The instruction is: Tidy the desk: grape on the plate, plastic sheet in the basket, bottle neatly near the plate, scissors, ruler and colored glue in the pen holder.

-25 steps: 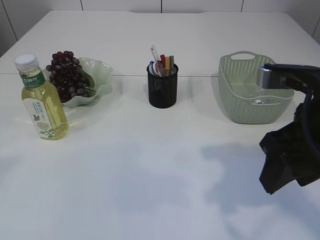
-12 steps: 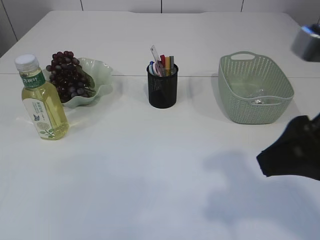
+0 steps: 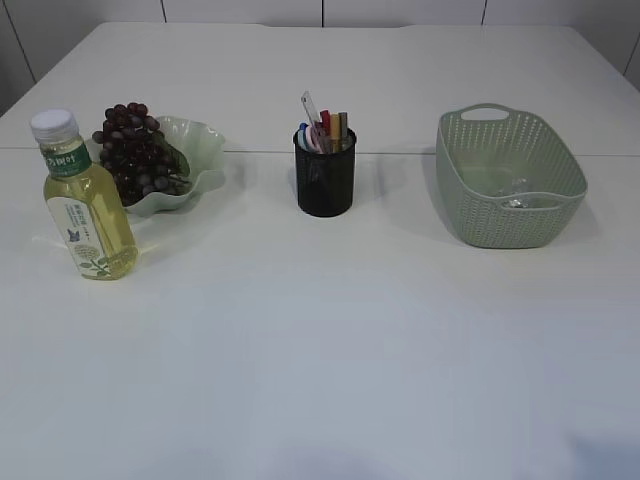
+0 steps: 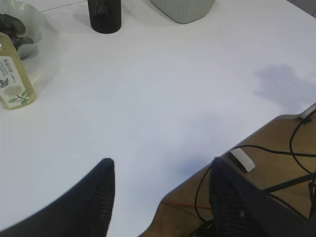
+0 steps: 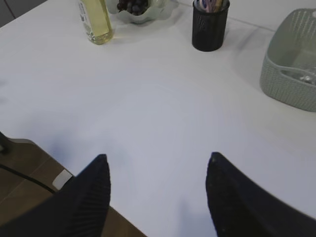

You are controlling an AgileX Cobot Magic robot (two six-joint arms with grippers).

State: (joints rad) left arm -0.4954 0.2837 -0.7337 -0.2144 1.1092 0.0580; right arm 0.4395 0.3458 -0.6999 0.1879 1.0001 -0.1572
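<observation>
Since the earlier frame, we note the right arm has left the exterior view. Both jaws hang released, gripping nothing: left gripper (image 4: 160, 190) over the bench's (image 3: 330, 330) near edge, right gripper (image 5: 155, 185) likewise. Far ahead of them: bottle (image 3: 85, 200), green label unreadable, beside the plate (image 3: 195, 165) of grapes (image 3: 135, 150); pen holder (image 3: 325, 172) with tools; basket (image 3: 510, 180), contents hard to make out.
</observation>
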